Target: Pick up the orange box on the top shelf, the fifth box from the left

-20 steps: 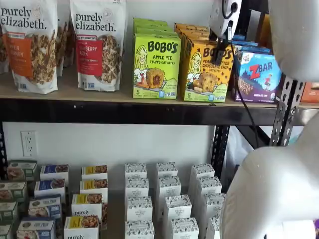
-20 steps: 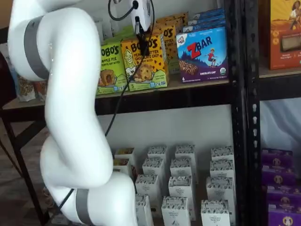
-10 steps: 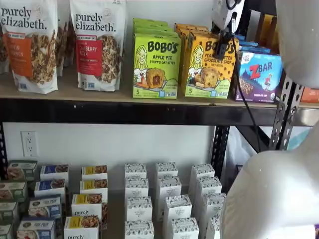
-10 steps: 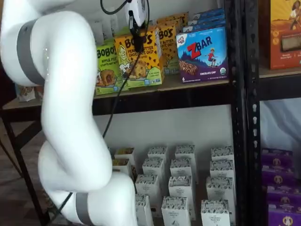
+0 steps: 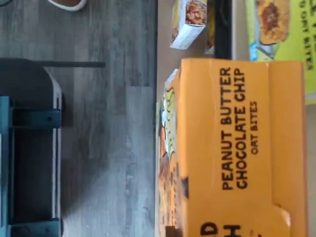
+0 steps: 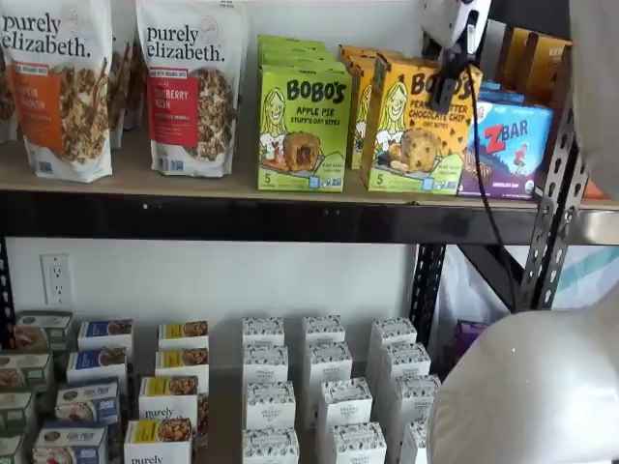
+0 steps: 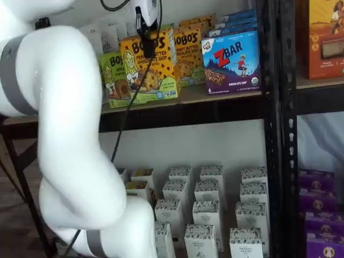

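Observation:
The orange box [image 6: 416, 130], a yellow-orange BOBO'S Peanut Butter Chocolate Chip carton, is at the front edge of the top shelf [image 6: 193, 186], slightly tilted. My gripper [image 6: 445, 95] comes down from above and is shut on the box's top; its black fingers also show in a shelf view [image 7: 146, 45]. There the orange box [image 7: 149, 67] is forward of its row, over the top shelf's [image 7: 220, 94] front edge. The wrist view shows the orange box's [image 5: 237, 143] lid with its lettering. I cannot tell whether its base touches the board.
A lime-green Apple Pie carton [image 6: 303, 126] stands left of the held box and a ZBAR box [image 6: 503, 145] right of it. More orange cartons [image 7: 191, 48] sit behind. Granola bags [image 6: 189, 87] fill the left. Small white cartons [image 6: 319, 387] stand below. A black upright [image 7: 271, 107] is close by.
The gripper has drawn the orange box forward out of its row, away from the cartons behind it, and raised it a little. The arm has swung with it.

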Robot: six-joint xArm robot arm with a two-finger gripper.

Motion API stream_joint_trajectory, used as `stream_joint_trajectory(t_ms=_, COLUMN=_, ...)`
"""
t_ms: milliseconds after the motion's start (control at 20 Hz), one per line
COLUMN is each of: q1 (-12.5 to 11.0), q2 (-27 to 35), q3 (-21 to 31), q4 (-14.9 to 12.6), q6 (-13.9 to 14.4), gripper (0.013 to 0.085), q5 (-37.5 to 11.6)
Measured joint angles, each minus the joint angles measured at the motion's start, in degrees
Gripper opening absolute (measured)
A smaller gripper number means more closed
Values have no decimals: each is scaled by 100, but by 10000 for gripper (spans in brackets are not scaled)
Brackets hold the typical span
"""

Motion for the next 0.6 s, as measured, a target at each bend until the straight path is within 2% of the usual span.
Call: stream_joint_trajectory(t_ms=600, q1=63, q2=-1091, q3=892, q4=-111, q6=39, gripper=130, q5=293)
